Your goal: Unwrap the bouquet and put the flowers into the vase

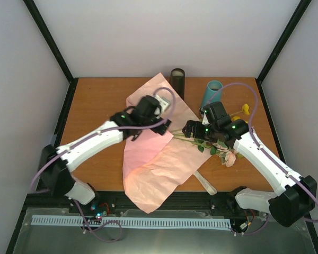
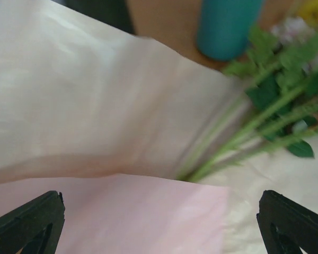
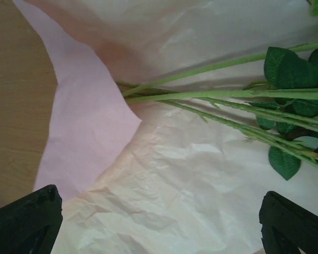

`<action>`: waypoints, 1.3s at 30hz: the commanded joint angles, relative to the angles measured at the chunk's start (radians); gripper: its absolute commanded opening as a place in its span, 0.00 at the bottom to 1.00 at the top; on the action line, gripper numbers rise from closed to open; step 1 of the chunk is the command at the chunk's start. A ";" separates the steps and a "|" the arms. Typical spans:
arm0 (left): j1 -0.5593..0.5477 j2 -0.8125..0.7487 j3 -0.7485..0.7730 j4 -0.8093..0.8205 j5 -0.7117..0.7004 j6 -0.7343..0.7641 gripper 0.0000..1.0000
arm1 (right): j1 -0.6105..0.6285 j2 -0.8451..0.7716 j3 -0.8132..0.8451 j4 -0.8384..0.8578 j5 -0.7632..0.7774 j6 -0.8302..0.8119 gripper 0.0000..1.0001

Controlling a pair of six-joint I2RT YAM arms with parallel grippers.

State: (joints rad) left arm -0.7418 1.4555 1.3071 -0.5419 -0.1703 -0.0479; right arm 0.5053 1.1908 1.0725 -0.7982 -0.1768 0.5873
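Pink paper (image 1: 151,172) spreads up from the table's (image 1: 95,100) near edge, flowers (image 1: 230,157) on its right half, stems (image 3: 217,95) pointing left, heads toward the right edge; my right gripper (image 1: 190,128), jaws apart, hangs over them, left gripper (image 1: 148,131) likewise apart, farther off.

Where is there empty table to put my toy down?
The back-left corner of the table, between its left edge and the paper, is bare. So is the near patch between the left arm and paper. The middle and right are crowded: flowers, dark vase, teal vase.
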 commanded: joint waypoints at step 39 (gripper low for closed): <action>0.254 0.044 -0.198 0.012 -0.513 -0.045 0.00 | -0.065 -0.085 -0.052 -0.038 0.022 -0.026 1.00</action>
State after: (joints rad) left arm -0.5957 1.5742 1.1671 -0.7200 -0.7574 -0.2707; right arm 0.4473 1.1374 1.0588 -0.8524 -0.1284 0.5343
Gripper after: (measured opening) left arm 0.019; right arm 0.998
